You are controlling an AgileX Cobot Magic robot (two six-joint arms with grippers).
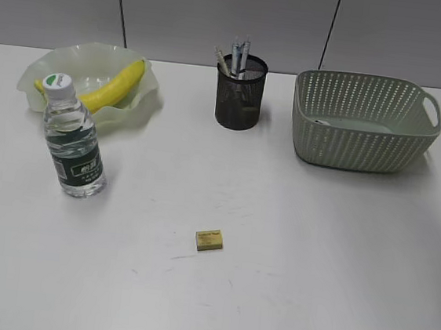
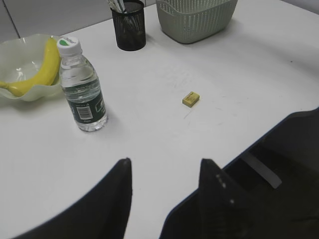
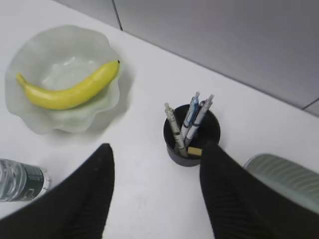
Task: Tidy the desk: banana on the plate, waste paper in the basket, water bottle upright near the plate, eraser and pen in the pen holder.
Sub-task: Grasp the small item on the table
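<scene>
Small boxy eraser (image 1: 209, 239) on smooth desk (image 1: 313, 261); both grippers (image 2: 164, 172) (image 3: 155, 164) parted, empty

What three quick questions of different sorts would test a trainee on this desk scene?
1. True or false: the banana lies in the plate.
2. The water bottle is: A lying on its side, B standing upright, C upside down.
3. Fill in: in the exterior view, the eraser lies on the bare ___, apart from the pen holder.
Key: 1 true; 2 B; 3 desk.
</scene>
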